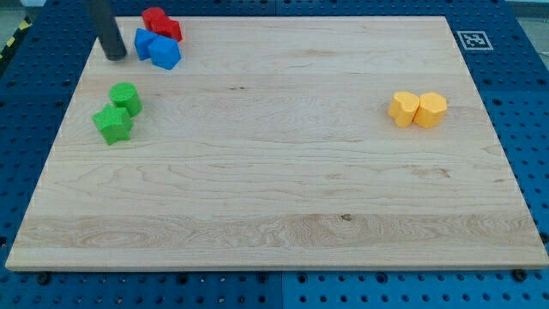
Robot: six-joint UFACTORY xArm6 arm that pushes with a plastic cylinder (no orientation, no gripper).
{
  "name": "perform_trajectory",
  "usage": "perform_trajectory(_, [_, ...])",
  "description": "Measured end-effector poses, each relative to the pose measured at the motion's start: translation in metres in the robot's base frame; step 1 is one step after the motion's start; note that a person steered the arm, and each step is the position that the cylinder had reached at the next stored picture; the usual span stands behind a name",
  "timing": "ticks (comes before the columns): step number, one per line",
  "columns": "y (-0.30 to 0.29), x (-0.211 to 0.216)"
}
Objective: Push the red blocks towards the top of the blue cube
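Two red blocks [160,22] sit touching each other at the board's top left, close to its top edge. Just below them lie two blue blocks: a blue cube [144,43] and a blue triangular block [165,52], touching each other and the red ones. My tip [116,57] rests on the board just left of the blue triangular block, a small gap apart from it. The dark rod rises out of the view's top.
Two green blocks [125,98] [112,124] lie touching at the left, below my tip. Two yellow blocks [403,109] [431,110] lie side by side at the right. The wooden board [283,189] sits on a blue pegboard table.
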State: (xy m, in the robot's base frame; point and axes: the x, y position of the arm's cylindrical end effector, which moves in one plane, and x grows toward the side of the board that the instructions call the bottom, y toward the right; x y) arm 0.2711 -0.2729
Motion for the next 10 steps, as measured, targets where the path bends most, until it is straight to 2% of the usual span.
perform_trajectory(1, [-0.017,-0.044])
perform_trajectory(3, [-0.025,-0.075])
perform_trajectory(4, [-0.024,-0.077])
perform_trajectory(6, [0.036,-0.075])
perform_trajectory(8, [0.051,-0.045])
perform_trajectory(10, [0.076,-0.043])
